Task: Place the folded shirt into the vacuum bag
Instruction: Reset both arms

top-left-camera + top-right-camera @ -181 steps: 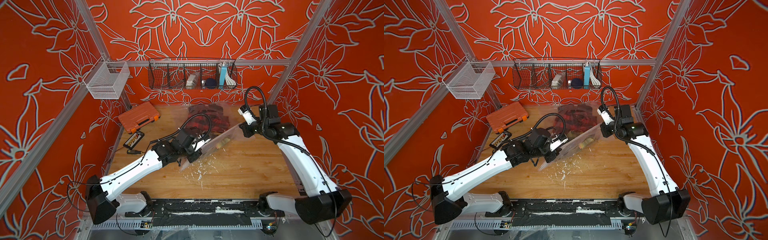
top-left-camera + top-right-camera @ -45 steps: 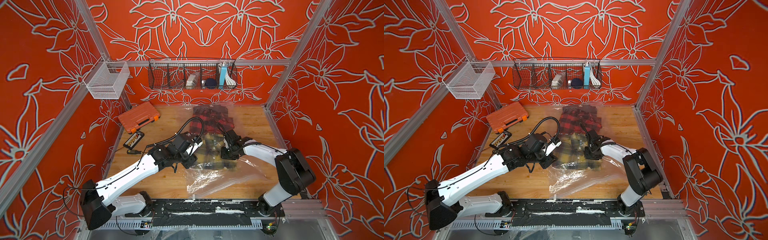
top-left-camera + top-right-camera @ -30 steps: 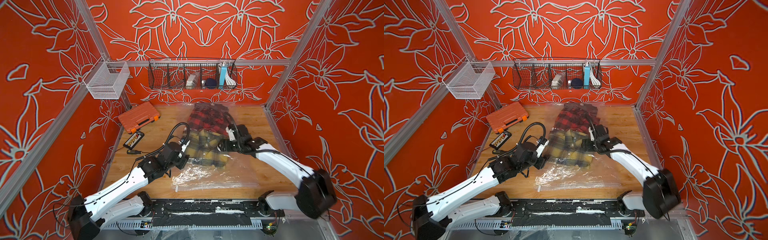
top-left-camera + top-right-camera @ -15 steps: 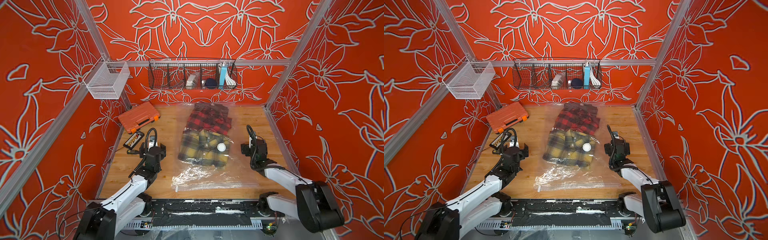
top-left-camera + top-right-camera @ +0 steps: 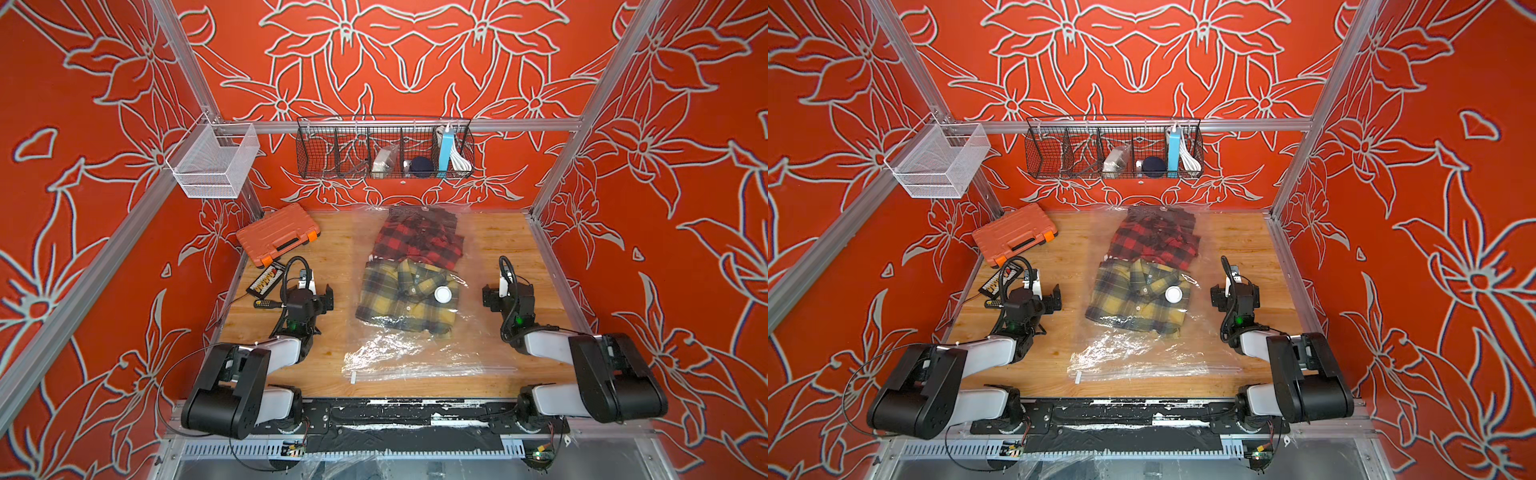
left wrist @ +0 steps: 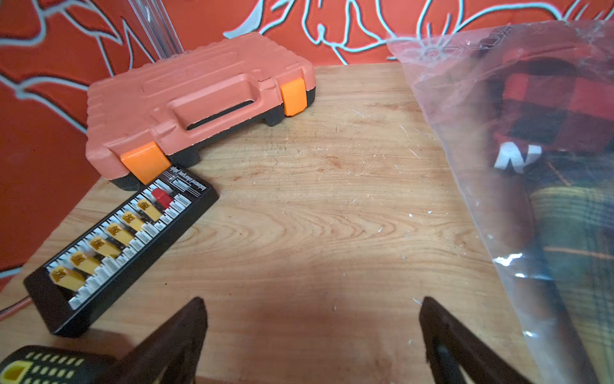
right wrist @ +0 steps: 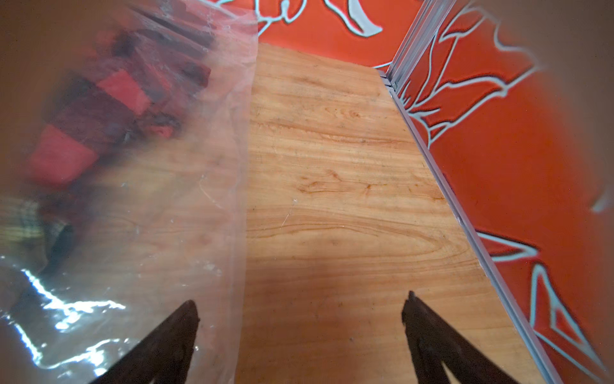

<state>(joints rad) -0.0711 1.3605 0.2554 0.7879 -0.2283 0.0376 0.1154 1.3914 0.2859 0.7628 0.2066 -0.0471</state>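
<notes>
The vacuum bag [image 5: 415, 349] lies flat in the middle of the wooden table, its zip strip and white slider clip [image 5: 353, 377] at the near end. Inside it, the folded shirt [image 5: 399, 299] in yellow and dark plaid lies under the white valve cap [image 5: 443, 294]. A red plaid shirt [image 5: 417, 241] lies behind it in the same bag. My left gripper [image 5: 309, 293] [image 6: 312, 302] rests left of the bag, open and holding nothing. My right gripper [image 5: 507, 291] [image 7: 300, 301] sits right of the bag, also open, one finger over the bag's edge [image 7: 232, 199].
An orange tool case [image 5: 278, 232] lies at the back left. A black connector board [image 5: 268, 280] and a small black-and-yellow device [image 5: 266, 304] lie beside my left gripper. A black wire basket [image 5: 384, 149] and a white mesh basket [image 5: 212, 162] hang on the frame rails.
Both arms have let go of the bag and drawn back to the near sides of the table. The jaws opened wide. The bag now lies flat with the shirt inside.
</notes>
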